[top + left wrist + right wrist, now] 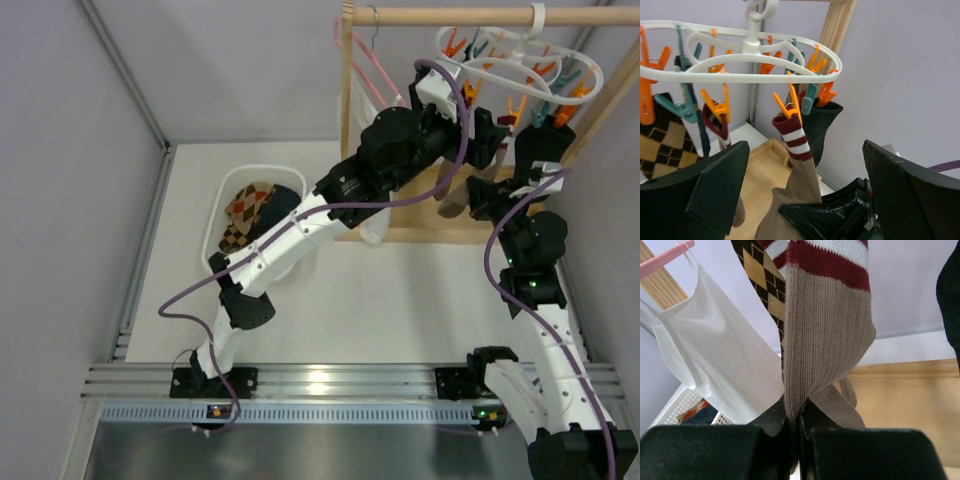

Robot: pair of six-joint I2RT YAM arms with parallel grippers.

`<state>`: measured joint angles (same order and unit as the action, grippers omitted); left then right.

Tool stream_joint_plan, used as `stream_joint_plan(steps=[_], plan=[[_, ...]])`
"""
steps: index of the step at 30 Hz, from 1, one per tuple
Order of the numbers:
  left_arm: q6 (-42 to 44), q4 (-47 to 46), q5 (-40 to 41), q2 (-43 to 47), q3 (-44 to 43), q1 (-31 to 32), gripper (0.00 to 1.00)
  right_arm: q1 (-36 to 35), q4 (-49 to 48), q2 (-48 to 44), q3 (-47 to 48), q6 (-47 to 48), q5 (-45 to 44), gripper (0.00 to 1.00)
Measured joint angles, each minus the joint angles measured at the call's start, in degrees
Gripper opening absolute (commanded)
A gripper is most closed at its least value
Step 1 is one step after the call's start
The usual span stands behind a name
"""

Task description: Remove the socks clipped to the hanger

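Observation:
The white ring hanger (755, 70) hangs from the wooden rail with orange and teal clips. An orange clip (787, 107) holds a taupe sock (802, 175) by its red-and-white cuff. My right gripper (798, 427) is shut on that sock's lower part (825, 340); its black fingers (835, 215) show low in the left wrist view. My left gripper (805, 195) is open, its fingers (705, 190) on either side of the same sock and not touching it. An argyle sock (665, 145), a second striped cuff (715, 122) and a dark navy sock (822, 125) also hang clipped.
A white camisole (715, 355) hangs on a pink wire hanger (665, 262) left of the socks. The wooden rack's base (755, 175) lies below. A white basket (222, 200) on the table's left holds an argyle piece (245, 215) and a dark one.

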<state>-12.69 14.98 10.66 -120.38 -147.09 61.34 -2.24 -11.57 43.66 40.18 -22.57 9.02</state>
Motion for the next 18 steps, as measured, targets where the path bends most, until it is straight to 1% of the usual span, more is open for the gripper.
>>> stream_joint_plan(steps=[4,8,12,18], plan=[[1.57,-6.64,-3.13,-3.52,0.28,-0.20,0.98,0.00,0.52,0.02,-0.02,0.00,0.04,0.00],[2.71,-12.85,-4.87,-6.43,0.33,-0.42,0.96,-0.02,0.70,0.00,-0.02,0.02,0.20,0.00],[3.91,-18.32,-5.31,-8.85,0.33,-0.87,0.95,-0.02,1.57,-0.39,-0.09,0.46,0.74,0.00],[4.07,-23.82,-5.40,-12.55,0.33,-2.51,0.93,-0.02,1.99,-2.05,-1.22,2.23,1.95,0.00]])
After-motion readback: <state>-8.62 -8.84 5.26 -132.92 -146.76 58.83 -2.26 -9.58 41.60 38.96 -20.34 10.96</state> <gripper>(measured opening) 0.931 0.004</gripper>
